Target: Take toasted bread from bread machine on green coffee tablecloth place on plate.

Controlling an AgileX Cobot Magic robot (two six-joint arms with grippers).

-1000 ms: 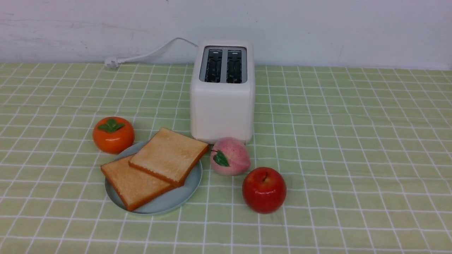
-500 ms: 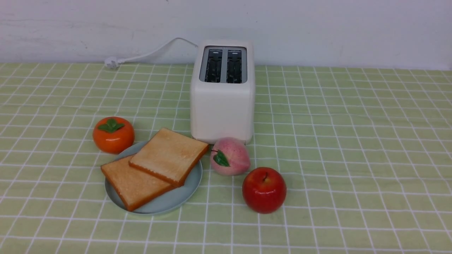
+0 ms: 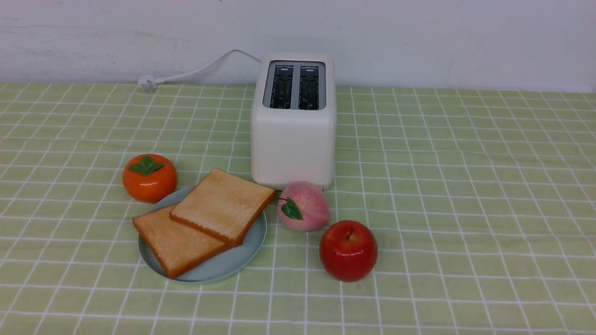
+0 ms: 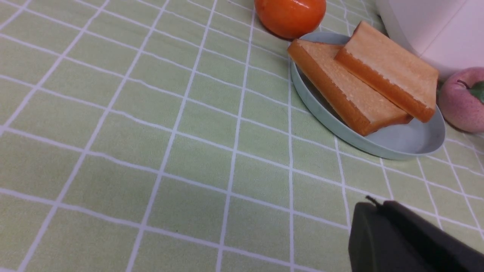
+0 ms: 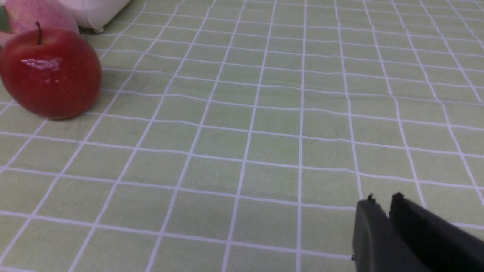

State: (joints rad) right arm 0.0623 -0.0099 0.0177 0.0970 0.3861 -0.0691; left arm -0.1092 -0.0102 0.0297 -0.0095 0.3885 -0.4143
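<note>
The table [image 3: 465,209] has open cloth along its whole right side and its near edge. Toward the far edge, the toaster [image 3: 293,144] stands as a tall block. The peach [image 3: 303,206] and apple [image 3: 348,251] obstruct its near side; the persimmon [image 3: 150,178] crowds the plate [image 3: 251,246] toward the far left corner.

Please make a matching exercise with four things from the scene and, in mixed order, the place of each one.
1. upper toast slice
2. persimmon
3. red apple
4. toaster

A. standing directly behind the pink peach
B. beside the plate, on its far left side
C. partly on top of another slice
D. nearest to the robot among the three fruits

Pairs: 1-C, 2-B, 3-D, 4-A
</note>
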